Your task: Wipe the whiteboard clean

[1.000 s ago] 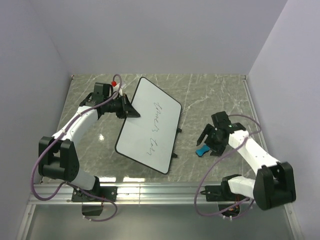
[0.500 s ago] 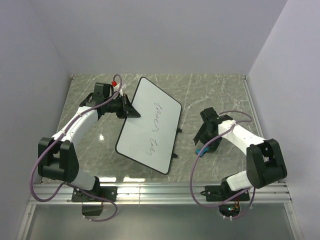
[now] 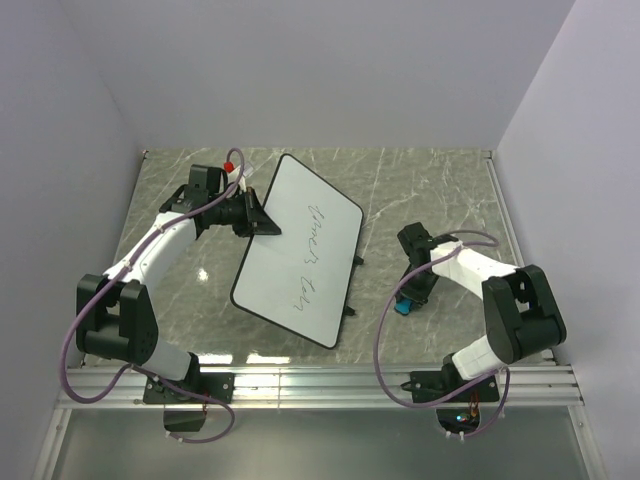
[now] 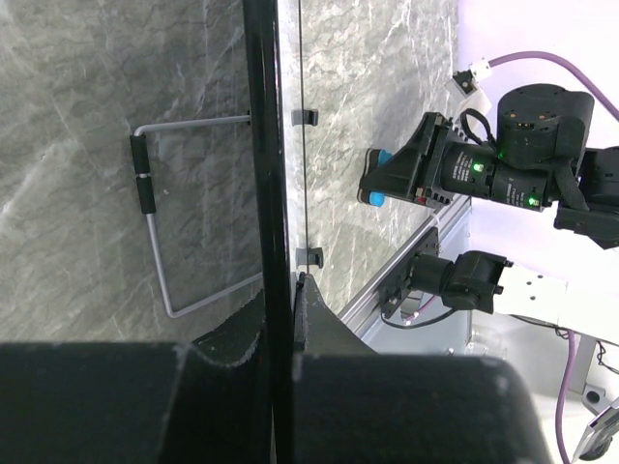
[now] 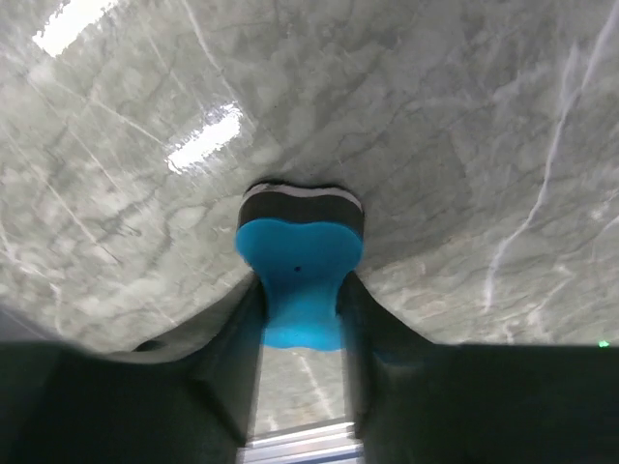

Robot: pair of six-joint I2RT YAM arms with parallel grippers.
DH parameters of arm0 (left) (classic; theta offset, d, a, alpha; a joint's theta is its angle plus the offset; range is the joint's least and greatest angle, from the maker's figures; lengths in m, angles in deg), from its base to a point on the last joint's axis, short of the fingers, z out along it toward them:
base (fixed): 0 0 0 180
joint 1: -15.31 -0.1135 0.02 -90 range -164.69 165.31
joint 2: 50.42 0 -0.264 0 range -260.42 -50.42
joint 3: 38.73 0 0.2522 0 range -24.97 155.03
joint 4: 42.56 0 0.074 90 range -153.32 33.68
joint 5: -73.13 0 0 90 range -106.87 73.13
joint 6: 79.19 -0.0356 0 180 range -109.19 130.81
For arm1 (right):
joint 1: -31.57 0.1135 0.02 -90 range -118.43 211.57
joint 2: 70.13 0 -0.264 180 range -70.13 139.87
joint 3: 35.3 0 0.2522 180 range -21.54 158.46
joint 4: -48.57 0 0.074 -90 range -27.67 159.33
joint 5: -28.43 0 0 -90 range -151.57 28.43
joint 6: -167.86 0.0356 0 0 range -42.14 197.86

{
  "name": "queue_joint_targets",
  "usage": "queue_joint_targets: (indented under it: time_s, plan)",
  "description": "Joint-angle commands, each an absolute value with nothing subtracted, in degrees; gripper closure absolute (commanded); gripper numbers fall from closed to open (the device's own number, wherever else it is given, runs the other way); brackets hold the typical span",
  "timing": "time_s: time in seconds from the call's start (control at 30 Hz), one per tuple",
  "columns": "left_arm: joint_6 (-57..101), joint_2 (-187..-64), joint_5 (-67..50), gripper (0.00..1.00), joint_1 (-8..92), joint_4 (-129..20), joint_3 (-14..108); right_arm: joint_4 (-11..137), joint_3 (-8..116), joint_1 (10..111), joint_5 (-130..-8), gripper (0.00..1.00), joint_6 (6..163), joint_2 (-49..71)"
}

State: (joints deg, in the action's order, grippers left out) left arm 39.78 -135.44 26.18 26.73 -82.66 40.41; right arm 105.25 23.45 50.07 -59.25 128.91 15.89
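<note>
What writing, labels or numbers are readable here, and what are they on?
On the whiteboard: two lines of dark handwriting, too small and faint to read.
On the blue eraser: no lettering shows.
Nothing else in any view carries readable text.

Glossy marble-look table (image 3: 420, 190) — smooth whiteboard (image 3: 298, 252)

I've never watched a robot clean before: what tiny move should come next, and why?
Probably lift the eraser and carry it toward the whiteboard. The right gripper hugs its blue waist, the left gripper clamps the board's edge, and handwriting shows on it.
</note>
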Motion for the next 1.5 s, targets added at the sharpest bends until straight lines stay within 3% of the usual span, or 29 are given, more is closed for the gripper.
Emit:
queue_joint_targets:
  time_s: [0.0, 0.03, 0.07, 0.13, 0.33, 0.6, 0.73, 1.07, 1.33, 1.47]
  plan:
    - [30.6, -135.6, 19.2, 1.0, 27.3, -80.6, 42.4, 103.5, 23.6, 50.3, -57.1, 0.68, 129.1, 17.0]
    - [30.5, -135.8, 19.3, 1.0, 27.3, -80.6, 42.5, 103.7, 23.9, 50.2, -56.8, 0.76, 128.9, 17.0]
    - [30.5, -135.8, 19.2, 1.0, 27.3, -80.6, 42.5, 104.5, 24.2, 50.2, -56.7, 0.9, 128.7, 16.5]
    - [30.5, -136.0, 19.3, 1.0, 27.3, -80.6, 42.6, 105.8, 25.7, 50.4, -55.9, 1.0, 127.7, 15.4]
    - [30.2, -136.7, 18.7, 1.0, 27.3, -80.6, 42.6, 108.9, 33.8, 52.1, -60.3, 1.0, 124.5, 7.2]
    - [30.8, -136.3, 17.7, 1.0, 27.6, -80.8, 42.7, 85.4, 40.5, 53.6, -83.8, 1.0, 128.8, 4.3]
    - [30.9, -135.8, 17.2, 1.0, 28.1, -81.4, 42.5, 80.3, 48.7, 55.8, -89.8, 1.0, 131.1, 13.4]
    - [30.8, -134.9, 16.8, 1.0, 29.5, -81.1, 41.9, 96.0, 91.7, 64.4, -88.4, 1.0, 127.8, 46.2]
    - [31.2, -131.9, 17.7, 1.0, 30.5, -80.1, 40.2, 98.8, 90.4, 64.7, -83.9, 1.0, 127.2, 51.8]
    - [30.9, -130.4, 16.5, 1.0, 30.6, -80.0, 39.2, 98.9, 79.0, 63.8, -81.8, 1.0, 124.8, 48.1]
